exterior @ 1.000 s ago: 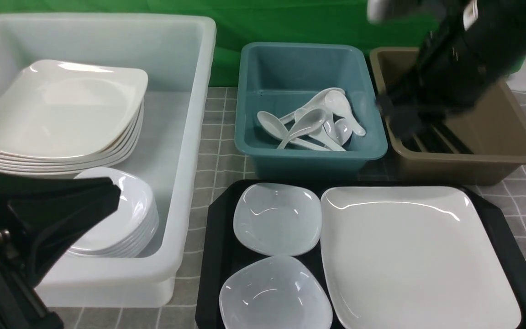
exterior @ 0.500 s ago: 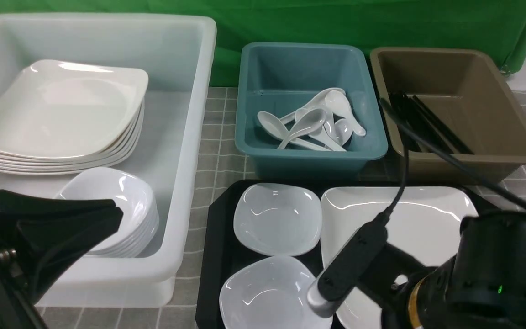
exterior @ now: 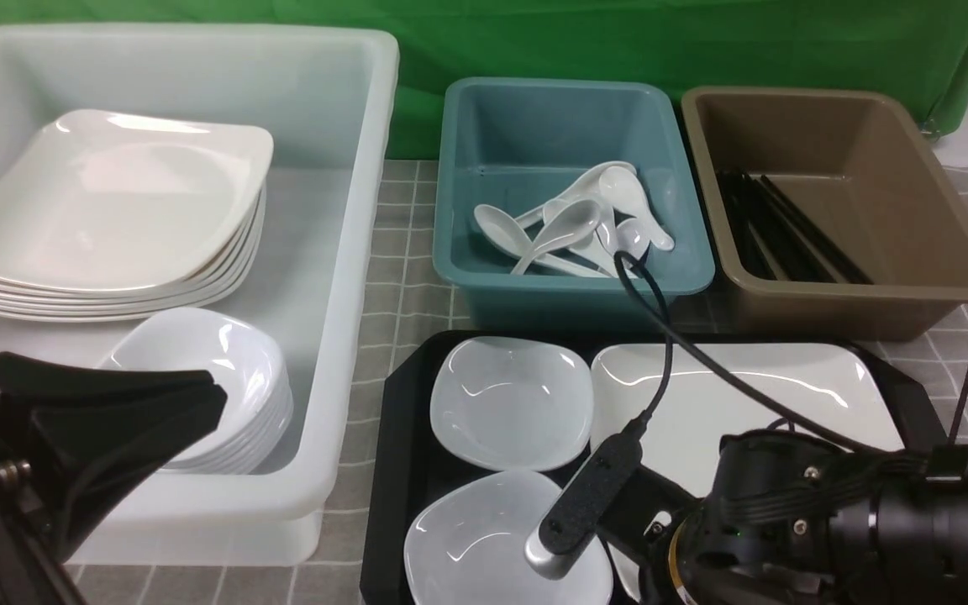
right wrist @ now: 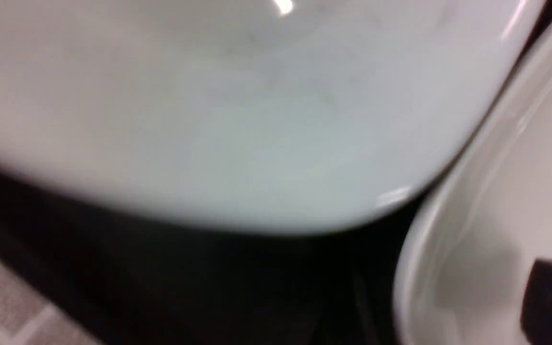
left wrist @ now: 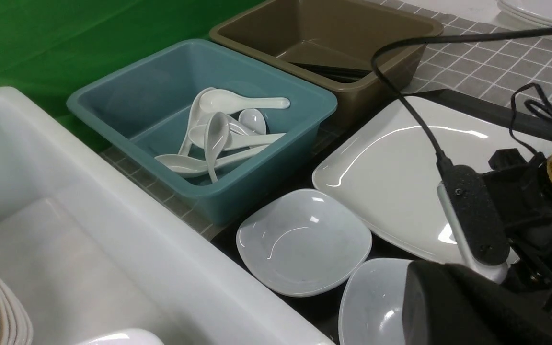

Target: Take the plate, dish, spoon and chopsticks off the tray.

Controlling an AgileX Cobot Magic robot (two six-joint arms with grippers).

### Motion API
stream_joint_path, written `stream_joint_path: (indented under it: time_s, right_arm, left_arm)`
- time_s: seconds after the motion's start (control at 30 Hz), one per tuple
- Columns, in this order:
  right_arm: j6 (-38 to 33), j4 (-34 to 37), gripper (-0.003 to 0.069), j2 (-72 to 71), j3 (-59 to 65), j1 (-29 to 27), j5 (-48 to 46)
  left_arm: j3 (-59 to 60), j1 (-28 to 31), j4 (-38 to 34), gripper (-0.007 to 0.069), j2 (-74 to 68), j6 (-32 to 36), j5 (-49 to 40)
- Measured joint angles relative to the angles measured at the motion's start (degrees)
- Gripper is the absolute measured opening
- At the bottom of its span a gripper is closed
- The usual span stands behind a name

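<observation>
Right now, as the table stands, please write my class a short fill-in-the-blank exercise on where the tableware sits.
The brown tub holds only ____. The teal tub holds only ____. On the tray, ____ small dishes sit beside the plate.
Missing words: chopsticks; spoons; two.
</observation>
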State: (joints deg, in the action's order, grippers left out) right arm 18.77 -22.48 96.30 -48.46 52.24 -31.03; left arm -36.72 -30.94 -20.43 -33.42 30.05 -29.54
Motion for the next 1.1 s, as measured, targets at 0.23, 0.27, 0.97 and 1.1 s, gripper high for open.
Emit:
stream_joint_path:
  time_s: [0.23,0.27,0.97,1.1]
  right_arm:
    - [-0.32,-0.75,0.0507,1.00,-0.49,-0.80,1.67]
    - [-0.32,-0.84,0.0504,1.00,-0.49,-0.80,1.94]
    - [-1.48,-3.07,0.0242,0.36,-1.72,1.69,-1.16]
    - [-1.56,-2.93,0.0178,-3.28,-3.75,4.41,-9.06]
  left_arm:
    - [0.00,0.00,0.00,0.0006,0.00,0.00,0.00]
    - [0.00,0.00,0.00,0.0006,0.00,0.00,0.00]
    - [0.00,0.00,0.00,0.0006,0.00,0.00,0.00]
    - [0.00,0.00,0.00,0.0006,0.00,0.00,0.00]
